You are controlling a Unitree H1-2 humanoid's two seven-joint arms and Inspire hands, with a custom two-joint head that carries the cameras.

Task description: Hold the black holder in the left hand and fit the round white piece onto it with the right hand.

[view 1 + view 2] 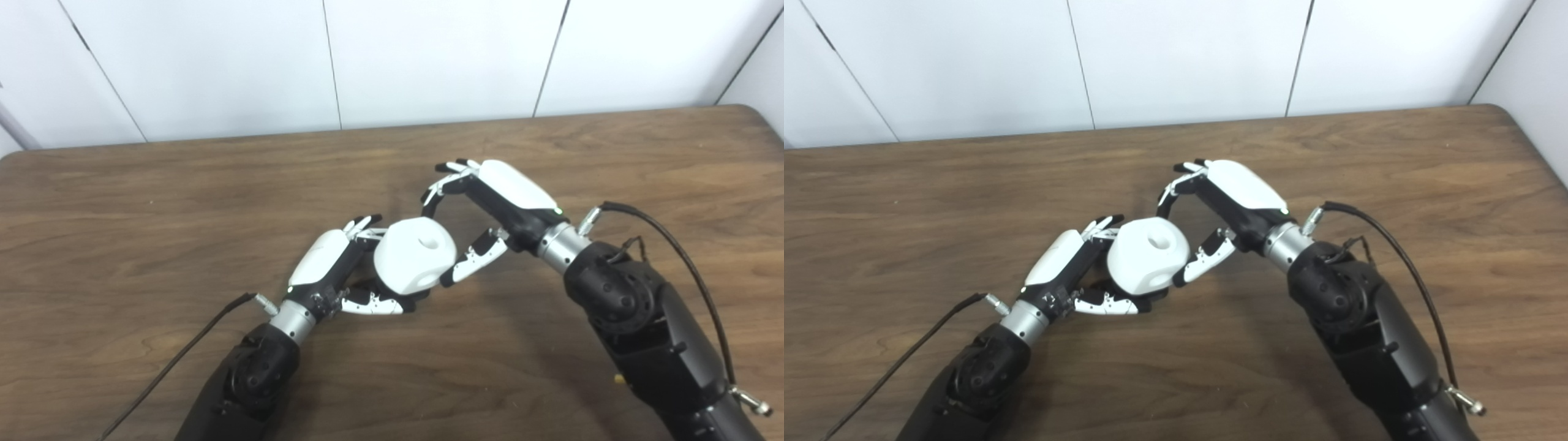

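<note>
- Left eye view: left robot hand [334,269] clamped around white piece [415,254]; holder hidden.
- Right robot hand [484,205], at 2 o'clock, fingers apart, empty.
- Fit looks done; release remains.

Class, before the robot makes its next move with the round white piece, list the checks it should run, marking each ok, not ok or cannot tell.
1. Left hand closed around the assembly: ok.
2. Round white piece in the left hand's grasp: ok.
3. Black holder visible under the piece: cannot tell, mostly hidden.
4. Piece fully seated on holder: cannot tell.
5. Right hand open beside the piece, thumb tip near it: ok.
6. Table bare around the hands: ok.
</note>
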